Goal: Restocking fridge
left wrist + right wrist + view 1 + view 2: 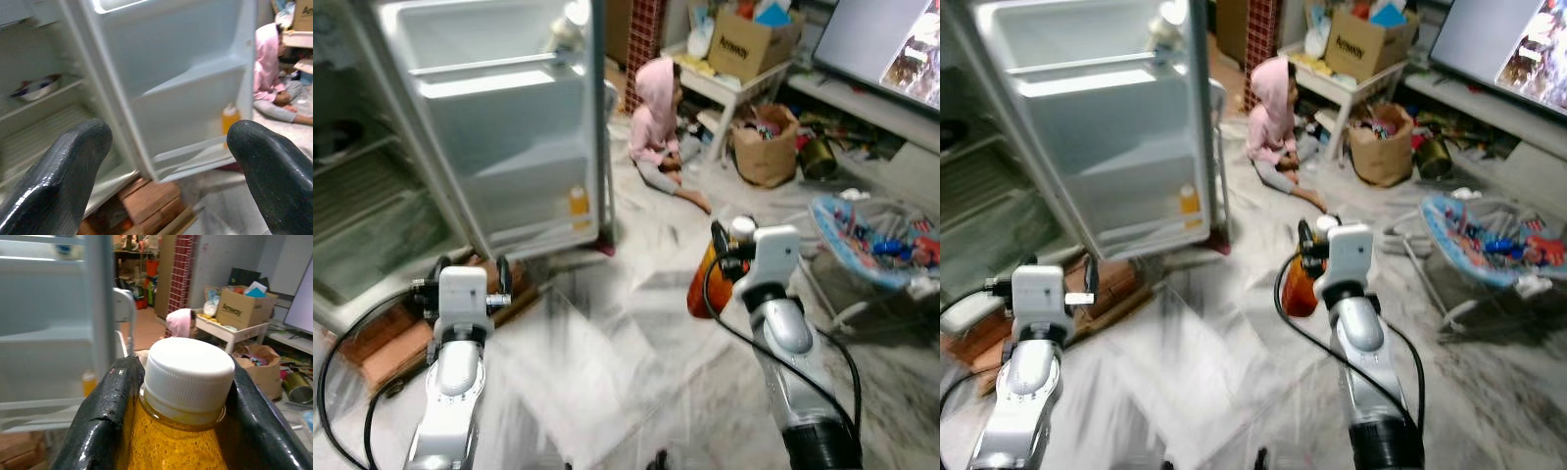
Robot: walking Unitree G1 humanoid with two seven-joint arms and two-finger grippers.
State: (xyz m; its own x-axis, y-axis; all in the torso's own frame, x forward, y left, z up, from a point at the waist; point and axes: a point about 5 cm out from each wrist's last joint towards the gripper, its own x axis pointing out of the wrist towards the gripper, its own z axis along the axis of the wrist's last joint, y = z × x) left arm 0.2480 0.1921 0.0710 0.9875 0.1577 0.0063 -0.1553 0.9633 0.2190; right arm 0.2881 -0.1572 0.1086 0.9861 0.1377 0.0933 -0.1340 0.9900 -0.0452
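While the robot faces an open fridge, its right gripper [181, 396] is clamped on the neck of an orange juice bottle [171, 445] with a white screw cap [188, 374], one black finger [100, 418] pressed to each side just under the cap. In the left eye view that bottle [703, 284] sits at centre right of the frame, carried above the pale marbled floor [607, 372]. The left gripper [171, 161] holds nothing, its two fingers [54, 176] spread wide, and it hangs at lower left of the frame in front of the fridge's lower edge.

Just beyond it, some brown wooden blocks [386, 343] lie on the floor under the fridge. The fridge door [499, 127] stands swung open at upper left; a small orange bottle [578, 206] stands in its lower door shelf and a blurred container [570, 24] sits in the top rack. Inside the cabinet, a bowl [32, 89] rests on a wire shelf.

Farther back, a person in a pink hooded top [656, 122] sits on the floor near a brown paper bag [766, 147] and a white table [734, 83] bearing a cardboard box [749, 44]. A baby bouncer [871, 245] stands at right, a television screen [891, 39] at upper right.
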